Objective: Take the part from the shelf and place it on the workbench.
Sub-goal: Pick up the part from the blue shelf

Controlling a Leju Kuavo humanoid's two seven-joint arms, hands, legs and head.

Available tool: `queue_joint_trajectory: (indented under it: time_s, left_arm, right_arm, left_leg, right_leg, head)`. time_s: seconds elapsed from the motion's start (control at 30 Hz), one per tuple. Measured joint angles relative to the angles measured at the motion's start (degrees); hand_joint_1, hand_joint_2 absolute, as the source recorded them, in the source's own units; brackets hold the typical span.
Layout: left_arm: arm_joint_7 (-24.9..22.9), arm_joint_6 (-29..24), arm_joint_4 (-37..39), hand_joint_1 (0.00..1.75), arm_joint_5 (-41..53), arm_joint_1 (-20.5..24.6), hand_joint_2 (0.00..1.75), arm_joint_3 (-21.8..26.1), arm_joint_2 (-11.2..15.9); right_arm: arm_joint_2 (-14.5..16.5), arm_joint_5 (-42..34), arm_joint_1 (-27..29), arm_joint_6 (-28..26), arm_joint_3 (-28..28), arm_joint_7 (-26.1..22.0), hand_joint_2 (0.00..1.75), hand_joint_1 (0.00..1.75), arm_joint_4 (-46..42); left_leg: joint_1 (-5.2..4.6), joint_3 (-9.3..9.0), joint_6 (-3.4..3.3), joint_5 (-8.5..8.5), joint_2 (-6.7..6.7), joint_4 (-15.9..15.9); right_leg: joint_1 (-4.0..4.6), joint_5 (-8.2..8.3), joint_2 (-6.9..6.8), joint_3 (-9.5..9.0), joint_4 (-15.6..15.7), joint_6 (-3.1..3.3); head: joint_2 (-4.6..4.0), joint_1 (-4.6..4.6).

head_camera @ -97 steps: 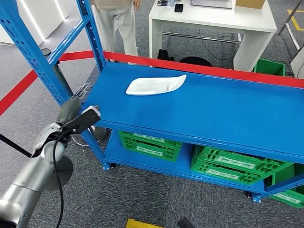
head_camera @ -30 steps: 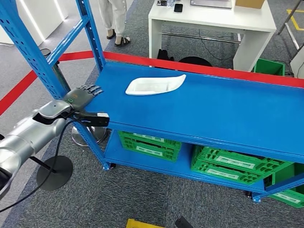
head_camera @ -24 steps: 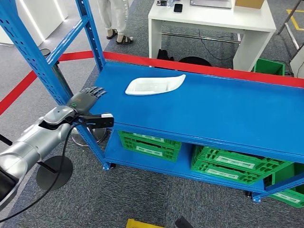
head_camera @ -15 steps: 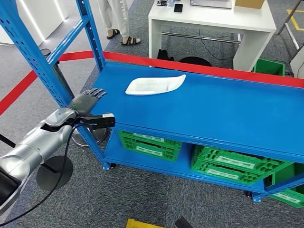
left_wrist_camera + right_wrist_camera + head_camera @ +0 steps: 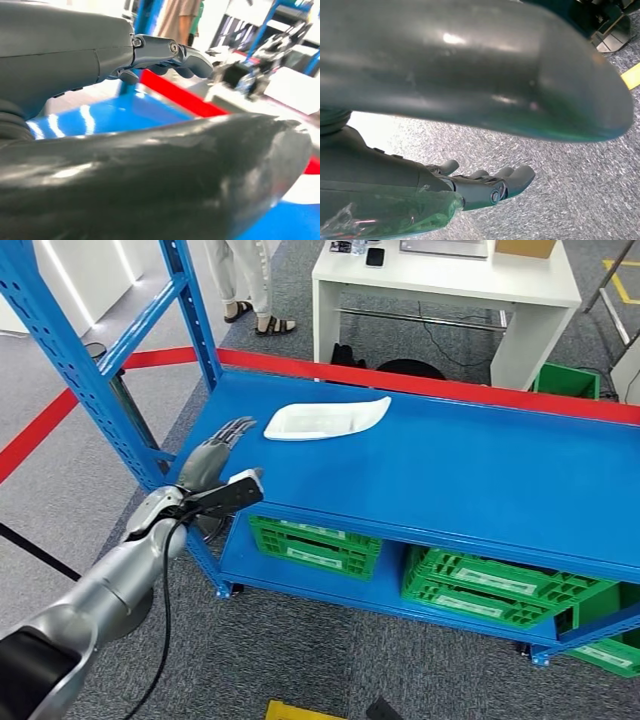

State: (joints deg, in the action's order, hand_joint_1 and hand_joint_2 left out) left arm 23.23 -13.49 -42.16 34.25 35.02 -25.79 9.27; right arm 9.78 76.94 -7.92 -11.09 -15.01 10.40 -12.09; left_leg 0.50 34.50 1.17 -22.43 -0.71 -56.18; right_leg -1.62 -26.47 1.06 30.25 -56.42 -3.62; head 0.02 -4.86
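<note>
Head view: left robot hand (image 5: 213, 453), fingers spread and empty, has advanced over the blue metal shelf (image 5: 468, 475) corner toward the white curved plastic part (image 5: 326, 419) lying upper centre; right robot hand (image 5: 486, 187) open.

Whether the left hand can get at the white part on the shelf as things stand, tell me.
Probably yes. The left hand is open above the blue shelf near its corner, and the white part lies just ahead with bare shelf between them. The upright post stands off to the side.
</note>
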Motion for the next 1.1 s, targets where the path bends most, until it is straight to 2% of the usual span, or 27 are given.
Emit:
queue_joint_trajectory:
  time_s: [0.13, 0.3, 0.57, 0.8, 0.93, 1.1]
  left_arm:
    - [2.43, 0.41, -7.86, 0.00, -3.54, -4.24, 0.00, 2.72, -2.86]
    - [3.60, 0.76, -16.05, 0.00, -7.19, -8.39, 0.00, 3.19, -5.61]
    - [8.49, -1.55, -28.72, 0.00, -17.08, -15.01, 0.00, 4.19, -10.25]
    - [11.73, -3.40, -36.77, 0.00, -21.70, -18.98, 0.00, 3.96, -12.51]
    - [13.68, -4.26, -43.48, 0.00, -27.03, -22.54, 0.00, 2.87, -13.57]
    - [16.11, -4.20, -52.95, 0.00, -31.56, -28.49, 0.00, 0.87, -13.64]
  right_arm:
    - [0.01, 0.07, 0.06, 0.05, 0.32, -0.07, 0.00, 0.00, 0.00]
    - [0.01, 0.04, 0.04, 0.10, 0.88, -0.09, 0.00, 0.00, 0.00]
    - [0.10, -0.30, 0.20, -0.04, 1.26, 0.21, 0.00, 0.00, 0.00]
    - [0.10, -0.97, 0.28, -0.60, 1.26, 0.25, 0.00, 0.00, 0.00]
    - [0.10, -1.71, 0.58, -1.64, 1.26, 0.31, 0.00, 0.00, 0.00]
    - [0.10, -2.85, 1.42, -3.12, 1.24, 0.42, 0.00, 0.00, 0.00]
  left_leg:
    - [-0.04, 0.00, -0.02, -0.02, -0.01, 0.00]
    - [-0.04, 0.01, -0.04, -0.02, -0.02, 0.00]
    - [-0.04, 0.01, -0.06, -0.04, -0.02, 0.00]
    - [-0.04, 0.01, -0.06, -0.04, -0.02, 0.00]
    - [-0.04, 0.02, -0.07, -0.05, -0.02, 0.00]
    - [-0.05, 0.03, -0.11, -0.11, -0.02, 0.00]
  right_leg:
    - [0.00, -0.01, -0.05, -0.01, 0.01, -0.01]
    - [0.00, -0.01, -0.05, -0.03, 0.01, -0.01]
    - [0.00, -0.01, -0.06, -0.03, 0.03, -0.01]
    - [0.00, -0.01, -0.06, -0.03, 0.03, -0.01]
    - [0.00, -0.02, -0.06, -0.03, 0.04, -0.02]
    - [-0.01, -0.06, -0.09, -0.03, 0.06, -0.05]
  head:
    - [0.00, 0.01]
    - [0.01, 0.01]
    - [0.01, 0.01]
    - [-0.01, 0.01]
    - [0.01, 0.02]
    - [0.00, 0.01]
